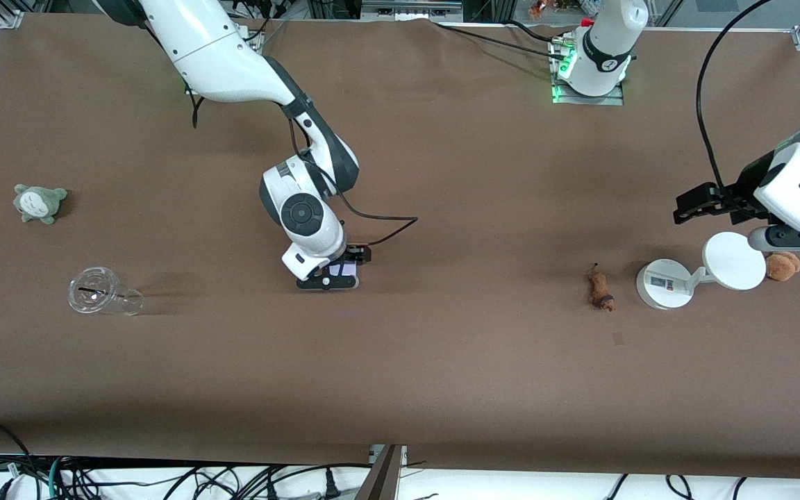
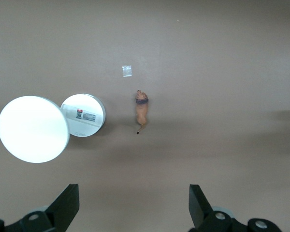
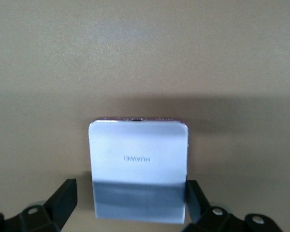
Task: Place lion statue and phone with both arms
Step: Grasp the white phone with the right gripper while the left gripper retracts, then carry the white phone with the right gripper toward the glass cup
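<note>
Lying flat on the brown table point(image 1: 442, 361) near its middle, the phone point(image 3: 138, 170) is a pale lavender-white, nearly square slab with a dark edge, faint lettering across its face and a grey band at one end. The right end effector point(image 1: 336, 272) is down around it, fingers point(image 3: 63, 200) spread apart with one on each side of the phone; whether they touch its edges I cannot tell. The lion statue point(image 1: 600, 287) lies on its side toward the left arm's end of the table, a slim brown figurine with a darker mane end and a thin tail, just beside a white stand point(image 1: 665, 283) with a round base and a disc. A brown plush toy point(image 1: 782, 265) sits by the disc. The left end effector point(image 1: 686, 206) hangs in the air above that end of the table, fingers point(image 2: 64, 207) spread apart and holding nothing.
</note>
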You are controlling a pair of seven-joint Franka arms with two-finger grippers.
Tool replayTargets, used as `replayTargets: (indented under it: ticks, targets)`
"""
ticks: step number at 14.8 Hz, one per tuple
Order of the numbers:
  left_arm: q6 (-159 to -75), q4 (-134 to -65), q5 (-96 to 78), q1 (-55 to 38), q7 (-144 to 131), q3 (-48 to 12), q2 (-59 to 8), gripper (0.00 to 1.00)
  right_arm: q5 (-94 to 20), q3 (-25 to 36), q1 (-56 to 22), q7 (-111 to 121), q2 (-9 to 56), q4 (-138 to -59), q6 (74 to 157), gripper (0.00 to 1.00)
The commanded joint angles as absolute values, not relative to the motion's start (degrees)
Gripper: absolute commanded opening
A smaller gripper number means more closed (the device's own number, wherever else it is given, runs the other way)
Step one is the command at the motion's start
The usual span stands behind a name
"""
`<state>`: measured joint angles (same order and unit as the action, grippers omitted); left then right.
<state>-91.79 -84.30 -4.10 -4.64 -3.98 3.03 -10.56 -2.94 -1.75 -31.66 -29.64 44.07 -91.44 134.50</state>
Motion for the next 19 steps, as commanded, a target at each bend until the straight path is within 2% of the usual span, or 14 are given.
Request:
replayTargets:
  ticks: [1,4,5,6,7,8,10,15,19]
  targets:
    - [-90.18,-82.44,-2.81,-4.22,-3.08,2.64,-10.9,1.0,-2.2,-1.32,-32.26,-29.62,45.7,-90.26,135.79,1.0]
    - [-90.09,-82.35,-2.9,-4.13,-3.77,2.64,-10.37,1.0,-1.93,-1.32,-32.17,-29.71,46.14,-90.35,136.14,1.0]
    - [-90.0,-82.35,-2.9,-4.13,-3.78,2.64,-9.68,1.0,-1.76,-1.23,-32.17,-29.62,46.14,-90.35,136.84,0.85]
    - [-89.22,-82.35,-2.9,-4.13,-3.69,2.72,-8.8,1.0,-1.67,-1.23,-32.17,-29.62,46.14,-90.35,136.93,0.44]
    - [-87.82,-82.88,-2.81,-3.87,-3.69,2.72,-7.4,1.0,-1.5,-1.23,-32.25,-29.62,45.88,-90.26,136.93,0.12]
    - [-87.28,-83.66,-2.81,-3.26,-3.69,2.46,-5.99,1.0,-1.49,-1.23,-32.17,-29.27,45.44,-90.26,136.93,0.0]
    - [-87.89,-86.21,-1.94,-3.25,-3.78,2.11,-4.84,1.0,-1.93,-0.79,-31.47,-28.65,42.3,-90.61,134.75,0.0]
    - [-88.85,-89.72,2.9,-3.43,-3.69,1.76,-3.08,1.0,-2.28,1.22,-27.34,-27.09,30.43,-91.32,116.13,0.0]
    - [-92.81,-95.36,2.81,-3.34,-3.78,1.76,0.26,1.0,-2.72,5.79,-24.79,-15.4,24.53,-96.58,113.91,0.0]
